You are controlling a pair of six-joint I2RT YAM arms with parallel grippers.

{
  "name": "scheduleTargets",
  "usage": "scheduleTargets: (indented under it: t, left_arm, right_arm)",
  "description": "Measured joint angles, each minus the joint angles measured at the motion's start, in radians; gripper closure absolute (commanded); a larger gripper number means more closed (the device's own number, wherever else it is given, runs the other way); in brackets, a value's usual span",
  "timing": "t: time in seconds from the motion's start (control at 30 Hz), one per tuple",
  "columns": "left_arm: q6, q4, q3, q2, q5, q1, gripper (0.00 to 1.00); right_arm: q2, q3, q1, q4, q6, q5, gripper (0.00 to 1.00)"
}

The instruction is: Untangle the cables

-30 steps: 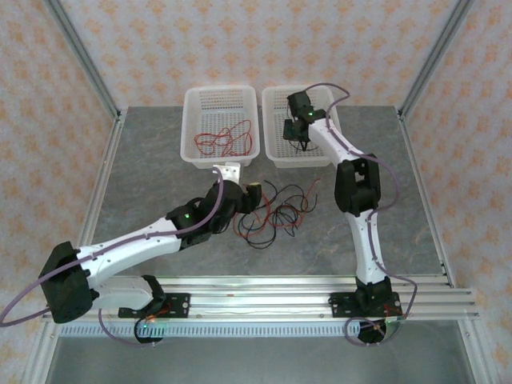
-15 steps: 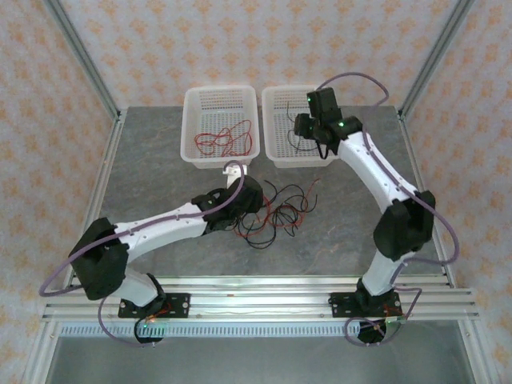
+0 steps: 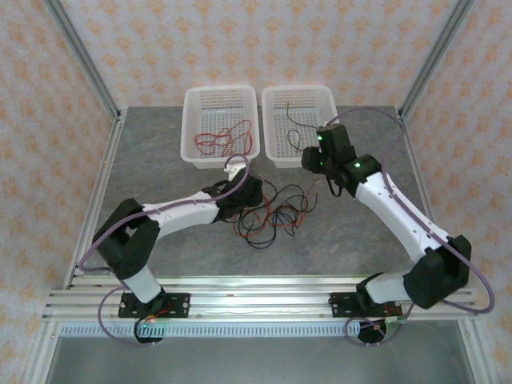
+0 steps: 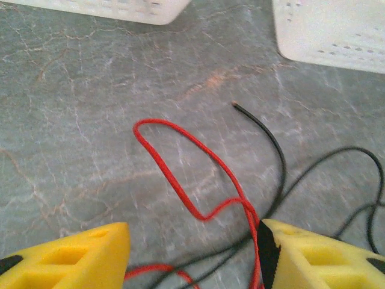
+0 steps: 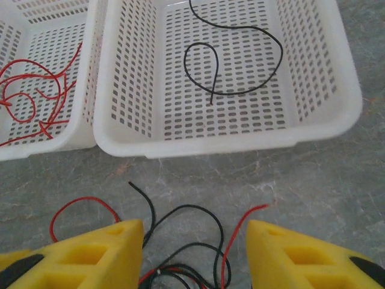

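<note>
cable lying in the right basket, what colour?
Black. The cable in the white basket shows best in the right wrist view.

Bright, even, diffuse light from above, only soft faint shadows on the bench (image 3: 160, 160); left wrist, right wrist and top views sharp.

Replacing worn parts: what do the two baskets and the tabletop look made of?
Right basket and left basket: white plastic, probably moulded, with a slight sheen; regular slotted holes, rounded rims. Tabletop: grey, veined like marble, matte; stone or a printed laminate, hard to say.
</note>
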Motion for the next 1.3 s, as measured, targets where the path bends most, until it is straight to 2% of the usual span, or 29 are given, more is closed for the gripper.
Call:
scheduleTargets:
  t: [0.17, 0.3, 0.37, 0.43, 0.47, 0.5, 0.73, 0.9, 1.07, 1.3]
  left_arm:
    - [0.002, 0.042, 0.035, 0.082, 0.006, 0.025, 0.47]
    - [0.007, 0.086, 0.063, 0.134, 0.015, 0.026, 0.55]
    - [0.01, 0.105, 0.071, 0.152, 0.015, 0.029, 0.66]
    - [0.015, 0.115, 0.077, 0.164, 0.014, 0.032, 0.82]
    - [0.017, 0.119, 0.081, 0.167, 0.013, 0.033, 0.94]
    - [0.016, 0.124, 0.085, 0.171, 0.012, 0.035, 1.0]
    - [0.029, 0.122, 0.104, 0.153, 0.002, 0.037, 1.0]
    - [0.055, 0.081, 0.117, 0.066, 0.003, 0.029, 1.0]
    - [0.074, 0.059, 0.164, -0.016, 0.019, 0.0, 1.0]
    - [0.082, 0.016, 0.196, -0.063, 0.041, -0.036, 1.0]
  right_arm:
    - [-0.069, -0.061, 0.0, 0.005, 0.024, 0.002, 0.52]
    - [-0.115, -0.104, 0.0, 0.005, 0.046, -0.001, 0.53]
    - [-0.129, -0.119, 0.0, 0.007, 0.056, -0.003, 0.53]
    - [-0.145, -0.139, 0.0, 0.013, 0.063, -0.009, 0.54]
    - [-0.156, -0.151, 0.0, 0.013, 0.068, -0.01, 0.54]
    - [-0.166, -0.163, 0.0, 0.013, 0.072, -0.013, 0.54]
    - [-0.215, -0.222, 0.0, 0.043, 0.109, -0.064, 0.56]
    - [-0.235, -0.288, 0.0, 0.112, 0.15, -0.145, 0.57]
    - [-0.235, -0.36, 0.004, 0.212, 0.213, -0.231, 0.62]
    - [-0.209, -0.476, 0.052, 0.415, 0.352, -0.274, 0.63]
